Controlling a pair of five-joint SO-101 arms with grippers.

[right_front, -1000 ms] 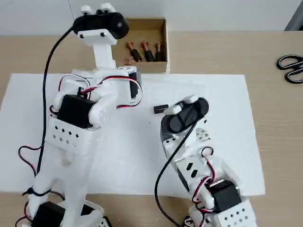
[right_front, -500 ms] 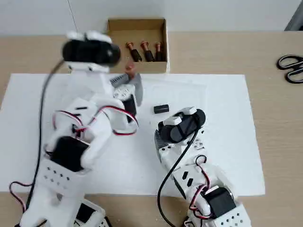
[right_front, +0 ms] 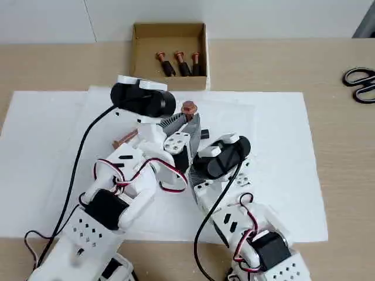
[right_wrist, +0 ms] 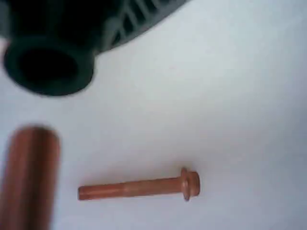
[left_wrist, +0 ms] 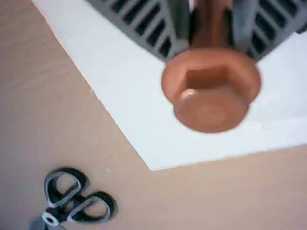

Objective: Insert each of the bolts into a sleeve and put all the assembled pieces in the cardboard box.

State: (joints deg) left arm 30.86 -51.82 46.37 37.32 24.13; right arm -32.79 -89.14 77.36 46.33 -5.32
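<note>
copper bolt (left_wrist: 211, 91) and black sleeve (right_wrist: 48, 67) have to meet end to end, and that looks the likeliest place for trouble. what i take for the bolt's shaft sits off to one side of the sleeve's open mouth, not in line with it. a push from here could catch the rim, knock the sleeve across the white paper (right_front: 281, 117) or twist the bolt in its grip. the arms are crowded together and could bump.

the left hand (right_front: 184, 120) is closed on the bolt's shaft, head just past its fingers. the sleeve is close by the right hand (right_front: 199, 164); whether that hand grips it i cannot tell. a second bolt (right_wrist: 139, 188) lies loose on the paper, and three finished pieces (right_front: 179, 63) lie in the cardboard box (right_front: 169, 26).
</note>
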